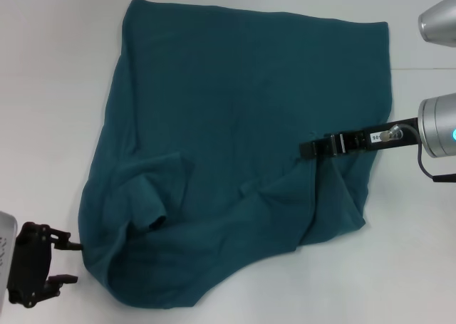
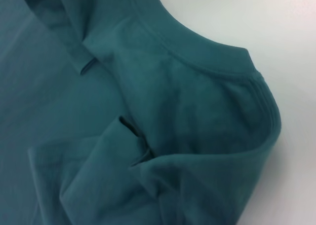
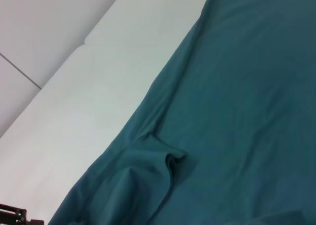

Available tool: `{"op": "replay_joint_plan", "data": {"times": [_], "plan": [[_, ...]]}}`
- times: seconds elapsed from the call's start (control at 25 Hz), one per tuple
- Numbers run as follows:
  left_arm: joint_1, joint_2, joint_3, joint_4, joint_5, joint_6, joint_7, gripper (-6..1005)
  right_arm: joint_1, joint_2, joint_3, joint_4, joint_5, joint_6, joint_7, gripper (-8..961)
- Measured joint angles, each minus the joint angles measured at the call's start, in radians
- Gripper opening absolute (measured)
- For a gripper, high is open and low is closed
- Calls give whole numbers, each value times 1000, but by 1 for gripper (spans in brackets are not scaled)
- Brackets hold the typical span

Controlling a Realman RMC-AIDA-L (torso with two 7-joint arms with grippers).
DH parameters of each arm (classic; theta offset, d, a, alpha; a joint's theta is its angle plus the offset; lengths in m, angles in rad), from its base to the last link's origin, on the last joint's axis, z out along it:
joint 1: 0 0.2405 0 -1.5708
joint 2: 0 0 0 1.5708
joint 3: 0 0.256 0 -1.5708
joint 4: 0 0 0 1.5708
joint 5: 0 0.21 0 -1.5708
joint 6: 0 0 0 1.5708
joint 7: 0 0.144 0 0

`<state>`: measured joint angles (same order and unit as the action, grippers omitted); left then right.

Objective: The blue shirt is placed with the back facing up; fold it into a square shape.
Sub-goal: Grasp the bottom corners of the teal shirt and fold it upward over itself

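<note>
White counter [image 1: 57, 89] is carrying the blue shirt [image 1: 242, 124], lying rumpled, plain side up. Right pincer [image 1: 308, 149] is sitting over its right part — grip unclear. Left pincer [image 1: 71, 261] is gaping open, empty, beside the near-left edge

Teal blue shirt [image 1: 235, 146] lies partly folded, rumpled, plain side up

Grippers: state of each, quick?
Left tool: open, beside the shirt, holding nothing.
Right tool: over the shirt; open or shut cannot be told.
</note>
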<state>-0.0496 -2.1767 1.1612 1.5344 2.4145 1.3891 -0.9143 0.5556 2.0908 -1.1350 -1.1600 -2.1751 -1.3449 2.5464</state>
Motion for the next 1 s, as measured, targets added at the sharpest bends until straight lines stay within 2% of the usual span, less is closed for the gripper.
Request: {"op": "replay_joint_plan", "data": {"times": [0.4, 0.64, 1.0], "plan": [[2, 0, 24, 8, -48, -22, 5, 440, 2, -5, 14, 16, -2, 4, -4, 16], [12, 0, 24, 0, -105, -52, 70, 439, 12, -14, 25, 25, -5, -2, -2, 17], [26, 0, 24, 6, -38, -41, 75, 465, 17, -15, 33, 30, -5, -5, 1, 17]]}}
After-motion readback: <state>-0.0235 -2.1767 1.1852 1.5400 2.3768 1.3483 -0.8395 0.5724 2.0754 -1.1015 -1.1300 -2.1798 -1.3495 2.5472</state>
